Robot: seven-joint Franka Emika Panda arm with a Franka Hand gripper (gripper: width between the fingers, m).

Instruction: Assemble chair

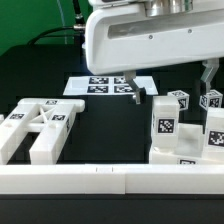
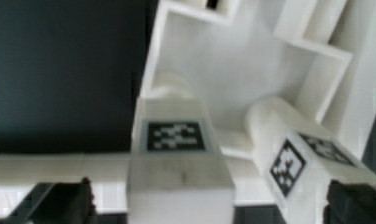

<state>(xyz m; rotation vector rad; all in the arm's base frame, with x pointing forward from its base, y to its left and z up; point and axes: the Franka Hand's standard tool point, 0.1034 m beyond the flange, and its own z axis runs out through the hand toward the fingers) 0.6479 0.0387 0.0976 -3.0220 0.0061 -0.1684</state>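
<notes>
The chair is in loose white tagged parts. A frame of joined bars [image 1: 40, 125] lies at the exterior view's left. Blocky pieces [image 1: 170, 125] stand at its right, with another piece [image 1: 213, 118] behind them. My gripper [image 1: 137, 92] hangs from the big white arm in front of the marker board [image 1: 105, 85], and a white tagged bar shows between its fingers. In the wrist view the gripper [image 2: 211, 200] is open, its dark fingertips [image 2: 60, 200] far apart. Beneath them lie a tagged bar [image 2: 172, 150], a second tagged bar [image 2: 291, 160] and a slotted piece [image 2: 256, 40]. I cannot tell whether the fingers touch anything.
A long low white wall [image 1: 100, 180] runs along the front of the black table. A green backdrop [image 1: 206, 75] stands at the back on the exterior view's left. The robot's white arm body [image 1: 150, 40] fills the top of that view.
</notes>
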